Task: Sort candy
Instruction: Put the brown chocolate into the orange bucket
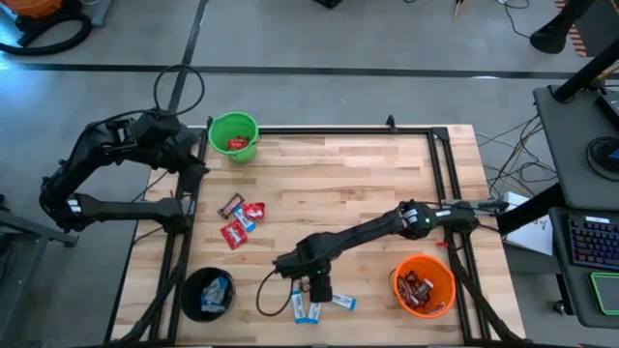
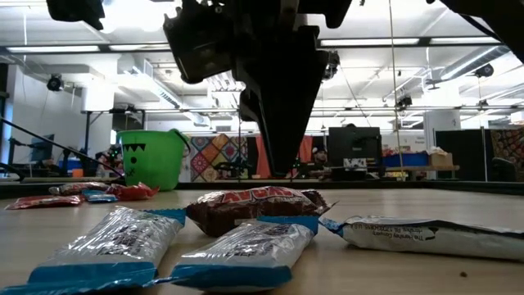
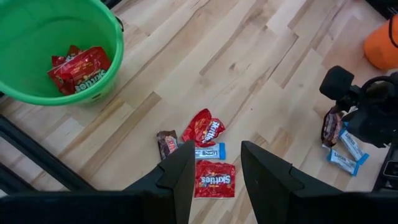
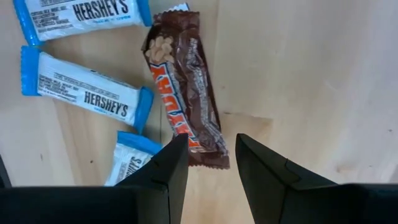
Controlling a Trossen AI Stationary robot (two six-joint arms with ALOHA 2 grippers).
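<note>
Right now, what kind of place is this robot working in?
Probably a large open robotics lab or workshop. The low view shows a high ceiling with strip lights and computer monitors on benches behind the wooden table; the high view shows a concrete floor and a keyboard.

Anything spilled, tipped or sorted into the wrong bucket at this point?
Nothing stands out. The green bucket holds red packets, the orange bucket brown bars, the black bucket blue-and-white ones; all upright. Unsorted candy lies flat on the table. The open right gripper hovers over a brown bar.
</note>
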